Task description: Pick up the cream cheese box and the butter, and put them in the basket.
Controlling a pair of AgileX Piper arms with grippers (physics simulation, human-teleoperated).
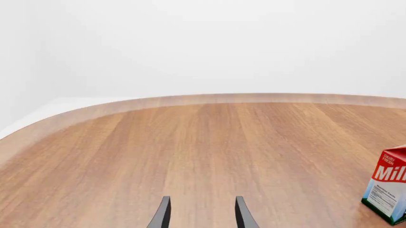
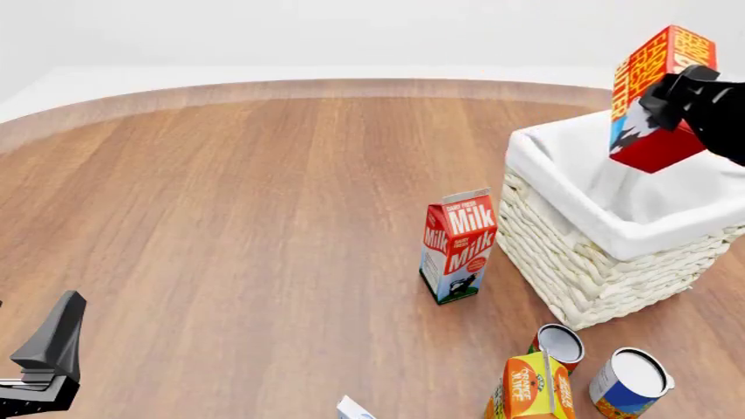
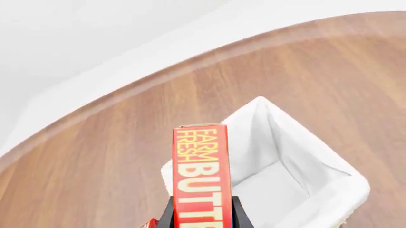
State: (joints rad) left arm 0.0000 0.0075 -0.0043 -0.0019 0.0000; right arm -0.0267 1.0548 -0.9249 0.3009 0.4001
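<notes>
Left wrist view: the left gripper [image 1: 201,212] has its two dark fingers parted with nothing between them, over bare wooden table [image 1: 190,152]. A red milk carton [image 1: 388,190] stands off to one side. This arm looks idle; I'd leave it parked while the other arm works.

Front view: the right gripper [image 2: 666,98] holds the butter [image 2: 652,96] in the air above the basket [image 2: 605,262], tilted, its lower end over the white lining near the far corner. A sliver of white at the bottom edge may be the cream cheese box [image 2: 354,409]; too little shows to be sure. The juice carton [image 2: 529,388] and two cans [image 2: 594,367] sit in front of the basket.

Right wrist view: the fingers are clamped on the butter's sides, and the basket's open hollow lies beyond and beneath it.

Doing it well: I'd bring the carton nearer the middle of the hollow and lower it past the rim before letting go, so it can't catch the cloth edge and tip out.
</notes>
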